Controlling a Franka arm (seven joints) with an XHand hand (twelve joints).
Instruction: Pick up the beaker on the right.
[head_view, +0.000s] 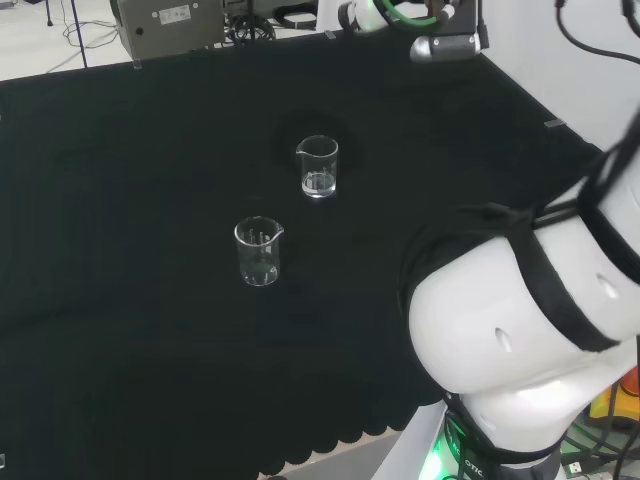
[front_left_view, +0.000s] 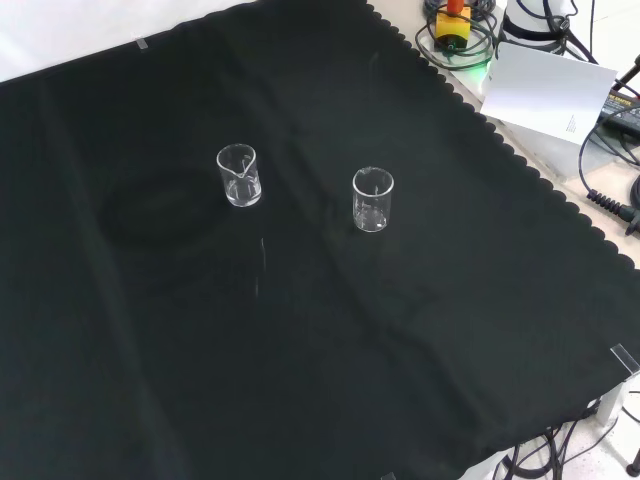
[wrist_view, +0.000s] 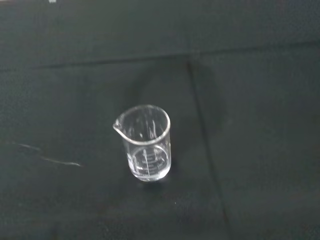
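Black cloth (front_left_view: 300, 350) is being occupied by two upright clear beakers (head_view: 318, 166) (head_view: 259, 251), standing apart; the hand's state cannot be told.

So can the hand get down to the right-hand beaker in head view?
Probably yes: the beaker stands upright on bare cloth, well clear of the other beaker, with nothing over it.

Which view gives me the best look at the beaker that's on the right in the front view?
The head view: there that beaker is the nearer one, upright, its spout and markings plain, apart from the other beaker. The front view shows it upright, with fainter detail. The wrist view shows one beaker close; which one, I cannot tell.
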